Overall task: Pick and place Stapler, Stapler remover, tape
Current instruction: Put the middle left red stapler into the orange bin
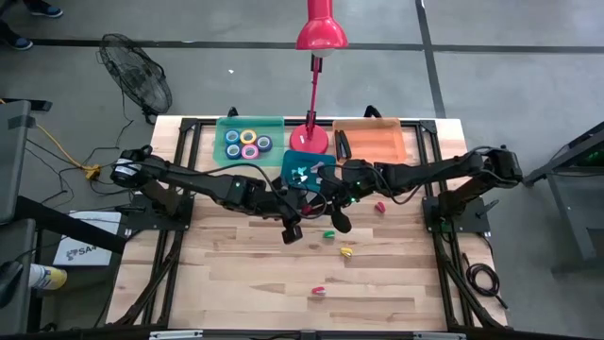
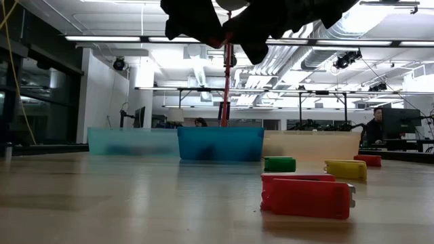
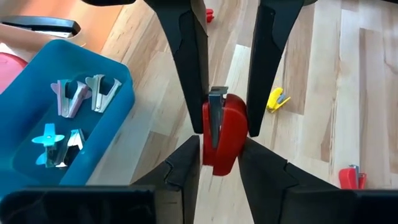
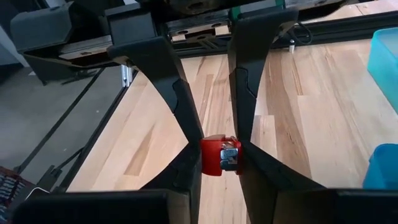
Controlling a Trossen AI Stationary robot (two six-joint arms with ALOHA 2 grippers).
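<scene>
Staplers, small and coloured, lie scattered on my wooden surface [image 1: 236, 274] from above. Level view: a red stapler [image 2: 306, 196] lies nearest. Left wrist: my left hand [image 3: 219, 134] pinches a red stapler [image 3: 222, 134]. Right wrist: my right hand [image 4: 220, 155] pinches the same red stapler [image 4: 220, 157].

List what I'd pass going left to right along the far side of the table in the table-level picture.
Pale teal tray → blue tray → orange tray → small red stapler, just past the orange tray's right end. The other small staplers sit in front of the trays, so they are left out.
</scene>
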